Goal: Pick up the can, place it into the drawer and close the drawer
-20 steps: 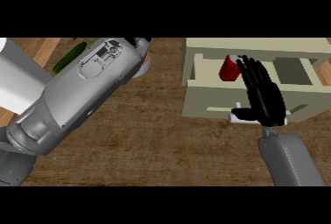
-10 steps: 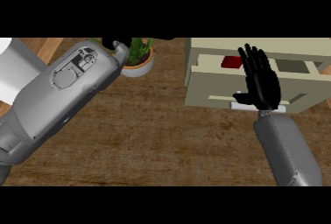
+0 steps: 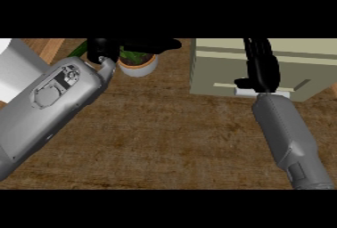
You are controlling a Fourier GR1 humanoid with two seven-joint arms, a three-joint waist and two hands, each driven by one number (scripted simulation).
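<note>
Can is not showing anywhere now, presumably lying inside the drawer (image 3: 263,67) at upper right. Right hand (image 3: 261,67) is resting flat, fingers straight, on the drawer front, nearer than the left hand (image 3: 121,46), which is hovering with relaxed fingers at upper left beside a potted plant (image 3: 138,62).

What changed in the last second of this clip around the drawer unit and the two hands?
The red can seen earlier in the open beige drawer unit is no longer visible, the compartments too. The right hand lies straight over its front. The left hand has drawn back beside the white potted plant. The brown wooden counter is unchanged.
</note>
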